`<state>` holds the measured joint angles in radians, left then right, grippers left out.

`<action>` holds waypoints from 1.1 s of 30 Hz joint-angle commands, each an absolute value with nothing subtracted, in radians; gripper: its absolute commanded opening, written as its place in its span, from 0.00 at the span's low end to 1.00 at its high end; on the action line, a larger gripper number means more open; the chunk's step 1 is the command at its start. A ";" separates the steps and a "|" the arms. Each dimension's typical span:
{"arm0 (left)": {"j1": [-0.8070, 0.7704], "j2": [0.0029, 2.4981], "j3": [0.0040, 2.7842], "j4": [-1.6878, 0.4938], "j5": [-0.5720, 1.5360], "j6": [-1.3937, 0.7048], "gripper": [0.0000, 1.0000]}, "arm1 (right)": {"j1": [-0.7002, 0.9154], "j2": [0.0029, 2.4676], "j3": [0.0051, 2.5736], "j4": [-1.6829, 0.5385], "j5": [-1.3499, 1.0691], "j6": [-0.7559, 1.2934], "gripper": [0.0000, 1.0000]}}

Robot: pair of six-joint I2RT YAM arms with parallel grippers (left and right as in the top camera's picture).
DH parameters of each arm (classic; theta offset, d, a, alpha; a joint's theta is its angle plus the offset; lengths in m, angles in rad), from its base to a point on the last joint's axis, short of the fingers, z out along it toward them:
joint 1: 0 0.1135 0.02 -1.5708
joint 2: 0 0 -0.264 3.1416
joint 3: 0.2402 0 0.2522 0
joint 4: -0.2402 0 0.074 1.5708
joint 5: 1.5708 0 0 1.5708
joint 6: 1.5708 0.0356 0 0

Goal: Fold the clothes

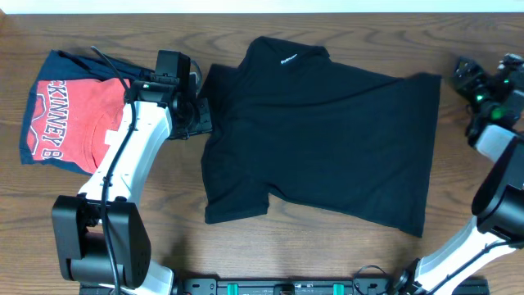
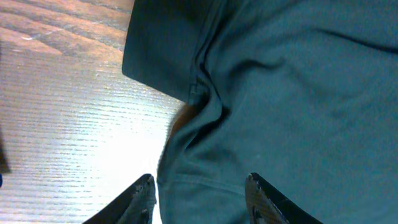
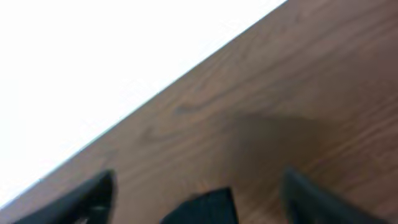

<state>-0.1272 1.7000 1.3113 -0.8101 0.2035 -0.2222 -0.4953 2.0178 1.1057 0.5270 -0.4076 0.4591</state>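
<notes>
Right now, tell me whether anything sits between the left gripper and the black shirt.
Nothing visible does. The left gripper hangs open right over the sleeve edge of the black shirt; the red T-shirt lies on the gripper's far side.

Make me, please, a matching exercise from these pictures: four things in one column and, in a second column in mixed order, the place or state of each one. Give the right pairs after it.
Column 1
1. black shirt
2. red T-shirt
3. left hand
4. right hand

Column 2
A. open, over bare wood by the shirt's far right corner
B. lying at the left end of the table
C. spread out in the middle
D. open, at the shirt's left edge

Pairs: 1-C, 2-B, 3-D, 4-A
</notes>
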 commanded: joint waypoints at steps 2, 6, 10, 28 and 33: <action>-0.130 1.676 1.314 -0.830 0.203 -0.191 0.49 | -0.546 1.904 1.114 0.466 -0.623 0.429 0.99; -0.130 1.610 1.315 -0.851 0.202 -0.191 0.49 | -0.577 1.749 1.114 0.279 -0.739 0.427 0.99; -0.130 1.490 1.315 -0.880 0.202 -0.191 0.49 | -0.582 1.570 1.114 -0.055 -0.752 0.418 0.99; -0.130 1.169 1.315 -1.006 0.191 -0.183 0.74 | -0.521 1.453 0.828 -0.916 -0.076 0.417 0.77; -0.130 1.190 1.315 -1.029 0.191 -0.183 0.74 | -0.521 1.453 0.665 -0.807 -0.088 0.468 0.56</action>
